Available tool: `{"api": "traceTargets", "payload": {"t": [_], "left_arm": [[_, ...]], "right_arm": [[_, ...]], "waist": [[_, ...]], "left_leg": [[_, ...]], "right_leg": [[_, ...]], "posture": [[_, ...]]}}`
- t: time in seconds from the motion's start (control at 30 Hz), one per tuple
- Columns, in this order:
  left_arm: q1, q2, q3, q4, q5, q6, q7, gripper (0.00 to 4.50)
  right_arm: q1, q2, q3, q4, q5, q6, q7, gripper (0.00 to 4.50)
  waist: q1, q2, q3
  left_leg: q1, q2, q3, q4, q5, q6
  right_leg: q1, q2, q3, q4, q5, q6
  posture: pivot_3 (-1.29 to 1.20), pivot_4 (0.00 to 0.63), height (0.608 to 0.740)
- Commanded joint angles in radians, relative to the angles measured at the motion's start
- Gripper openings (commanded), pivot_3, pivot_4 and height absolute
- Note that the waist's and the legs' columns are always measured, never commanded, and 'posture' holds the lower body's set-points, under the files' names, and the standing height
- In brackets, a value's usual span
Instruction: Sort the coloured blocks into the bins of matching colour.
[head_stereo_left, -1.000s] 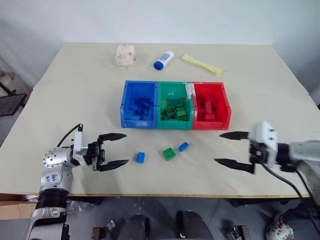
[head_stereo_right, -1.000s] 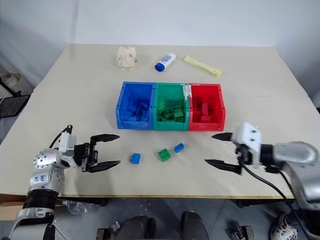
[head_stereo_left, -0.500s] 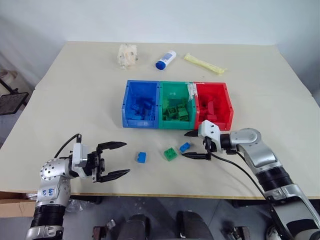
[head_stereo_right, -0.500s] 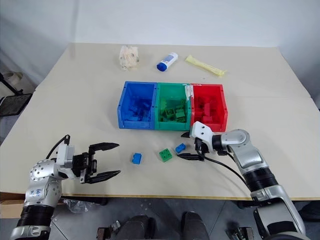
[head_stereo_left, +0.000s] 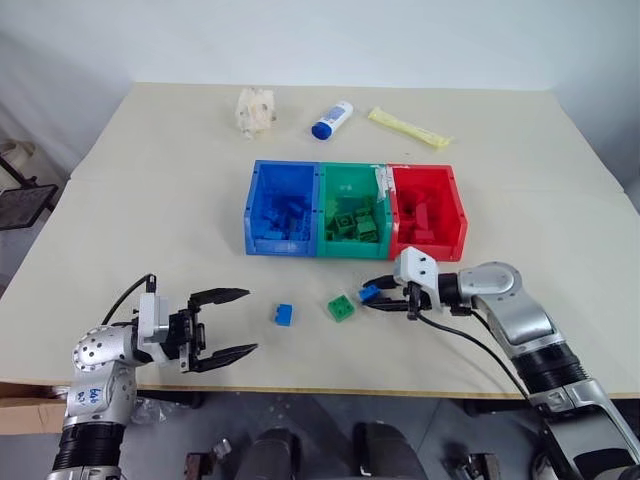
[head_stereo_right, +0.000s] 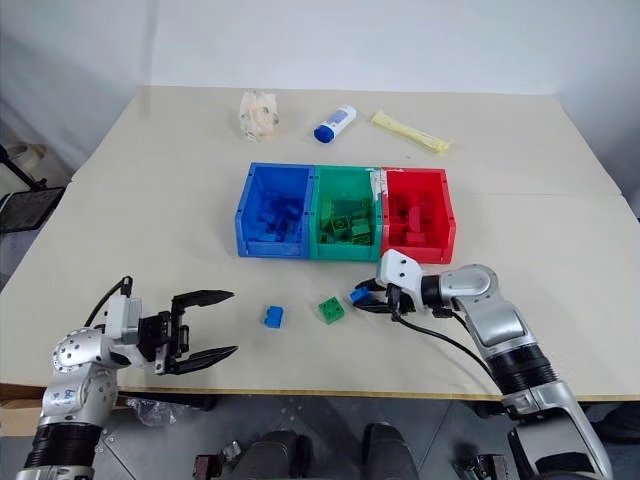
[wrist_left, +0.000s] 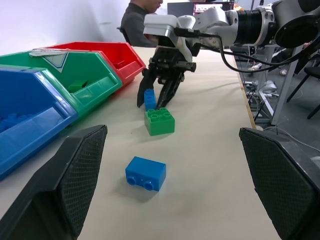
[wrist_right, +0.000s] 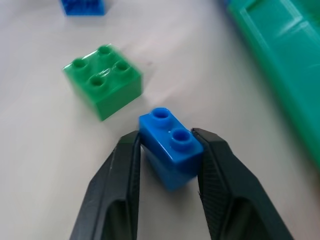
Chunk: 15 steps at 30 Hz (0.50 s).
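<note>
- Waiting at the near left, the left gripper (head_stereo_left: 222, 323) is holding its fingers wide apart and empty, apparently leaving the work to the other arm.
- Lying loose near the front edge of the table (head_stereo_left: 130, 190) are a blue block (head_stereo_left: 284, 315) and, to its right, a green block (head_stereo_left: 340, 308).
- Standing farther back, the blue bin (head_stereo_left: 256, 205), green bin (head_stereo_left: 350, 178) and red bin (head_stereo_left: 456, 215) are sitting joined.
- Closing on a second blue block (wrist_right: 171, 148), the right gripper (wrist_right: 169, 172) is pinching its sides, likely for lifting to the blue bin.
</note>
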Motion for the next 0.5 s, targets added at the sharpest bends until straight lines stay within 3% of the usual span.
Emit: {"api": "traceTargets", "payload": {"t": [0.03, 0.27, 0.5], "left_arm": [[-0.011, 0.012, 0.011, -0.005, -0.015, -0.005, -0.012, 4.50], [-0.019, 0.007, 0.007, -0.004, -0.015, -0.004, -0.018, 4.50], [-0.006, 0.012, 0.016, -0.014, -0.019, -0.002, -0.015, 4.50]], "right_arm": [[-0.022, 0.016, -0.062, -0.094, 0.043, 0.044, -0.057, 1.18], [-0.094, 0.082, -0.074, -0.114, 0.041, 0.068, -0.146, 1.18], [-0.062, 0.012, -0.070, -0.157, 0.052, 0.095, -0.081, 1.18]], "waist": [[0.000, 0.000, 0.000], [-0.006, 0.000, 0.000], [0.001, 0.000, 0.000]], "left_leg": [[0.000, 0.000, 0.000, 0.000, 0.000, 0.000], [0.000, 0.000, 0.000, -0.001, 0.000, 0.000], [-0.001, 0.000, 0.000, -0.001, -0.001, 0.001]], "right_leg": [[0.000, 0.000, 0.000, 0.000, 0.000, 0.000], [-0.001, 0.000, 0.000, 0.000, 0.000, 0.000], [-0.001, 0.000, 0.000, 0.000, 0.000, 0.000]], "posture": [[0.00, 0.150, 0.740], [0.00, 0.150, 0.740], [0.00, 0.150, 0.740]]}}
